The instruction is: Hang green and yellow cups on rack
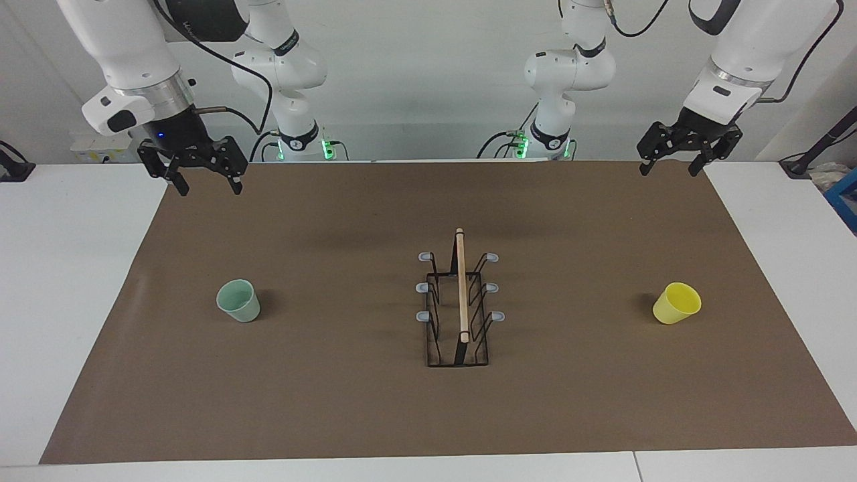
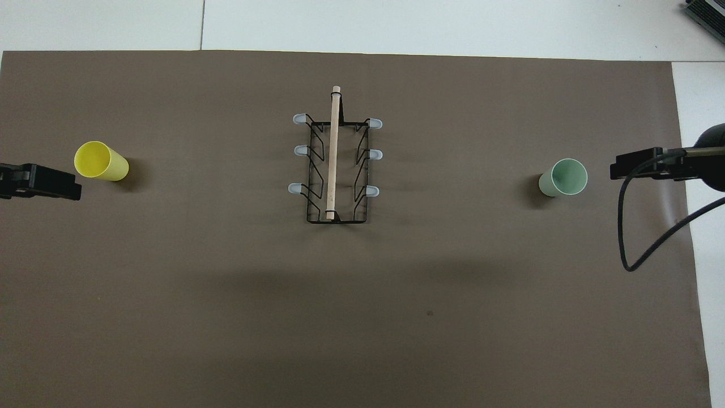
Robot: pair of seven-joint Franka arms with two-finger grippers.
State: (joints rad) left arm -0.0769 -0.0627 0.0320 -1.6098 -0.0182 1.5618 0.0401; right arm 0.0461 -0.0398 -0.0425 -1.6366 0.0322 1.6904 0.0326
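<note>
A pale green cup [image 1: 238,300] [image 2: 563,177] stands mouth up on the brown mat toward the right arm's end. A yellow cup [image 1: 676,302] [image 2: 102,161] stands mouth up toward the left arm's end. Between them sits the black wire rack [image 1: 458,301] [image 2: 334,170] with a wooden bar along its top and grey-tipped pegs, nothing hanging on it. My right gripper [image 1: 209,190] [image 2: 628,170] hangs open and empty, high above the mat's edge at its own end. My left gripper [image 1: 668,171] [image 2: 62,184] hangs open and empty over the edge at its end.
The brown mat [image 1: 335,402] covers most of the white table [image 1: 67,301]. A black cable [image 2: 651,238] loops down from the right arm. A dark-and-blue object [image 1: 845,194] lies past the left arm's end of the table.
</note>
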